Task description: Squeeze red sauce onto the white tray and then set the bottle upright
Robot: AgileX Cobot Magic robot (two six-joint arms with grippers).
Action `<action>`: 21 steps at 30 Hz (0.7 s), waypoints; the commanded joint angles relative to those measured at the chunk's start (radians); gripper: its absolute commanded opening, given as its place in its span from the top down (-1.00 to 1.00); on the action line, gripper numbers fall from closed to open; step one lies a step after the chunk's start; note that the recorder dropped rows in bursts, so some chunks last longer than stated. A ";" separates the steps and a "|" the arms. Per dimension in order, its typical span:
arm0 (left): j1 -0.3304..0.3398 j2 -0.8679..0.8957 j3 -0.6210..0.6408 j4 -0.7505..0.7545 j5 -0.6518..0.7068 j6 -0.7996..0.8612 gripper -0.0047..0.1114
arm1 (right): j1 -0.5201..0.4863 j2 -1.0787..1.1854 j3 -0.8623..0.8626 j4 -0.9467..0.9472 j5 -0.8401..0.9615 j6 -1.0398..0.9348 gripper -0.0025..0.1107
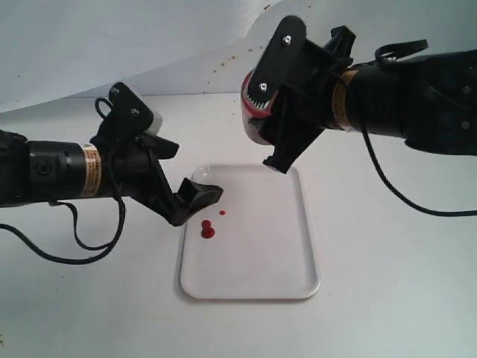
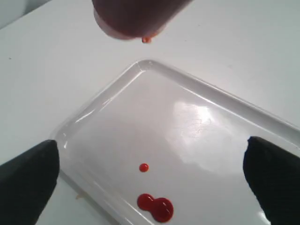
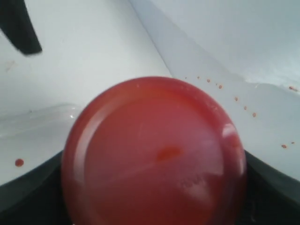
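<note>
The white tray (image 1: 298,246) lies flat on the table, also seen in the left wrist view as tray (image 2: 201,117). Red sauce sits near its left edge: a double blob (image 1: 207,230) (image 2: 156,207) and a small drop (image 1: 222,213) (image 2: 144,167). My right gripper (image 1: 267,130) (image 3: 154,187) is shut on the bottle (image 1: 250,112), held in the air over the tray's far edge. The bottle's round base (image 3: 154,150) fills the right wrist view. The bottle's lower end (image 2: 133,18) carries a hanging red drop. My left gripper (image 1: 197,205) (image 2: 151,173) hovers open over the sauce, holding nothing.
A white backdrop sheet (image 1: 112,37) rises behind the table, with tiny brownish-red specks (image 3: 236,98) on it. Black cables (image 1: 74,246) hang from both arms. The left gripper's finger (image 3: 21,26) shows in the right wrist view.
</note>
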 commanded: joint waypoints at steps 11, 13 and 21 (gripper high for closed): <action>-0.004 0.055 0.002 -0.100 -0.235 -0.165 -0.88 | -0.003 -0.166 -0.008 0.000 -0.145 0.139 0.96; -0.004 0.055 0.011 -0.112 -0.335 -0.199 -0.88 | -0.003 -0.175 -0.008 0.000 -0.151 0.139 0.96; -0.004 0.055 0.040 -0.111 -0.485 -0.186 -0.88 | -0.003 -0.190 -0.008 0.000 -0.207 0.170 0.96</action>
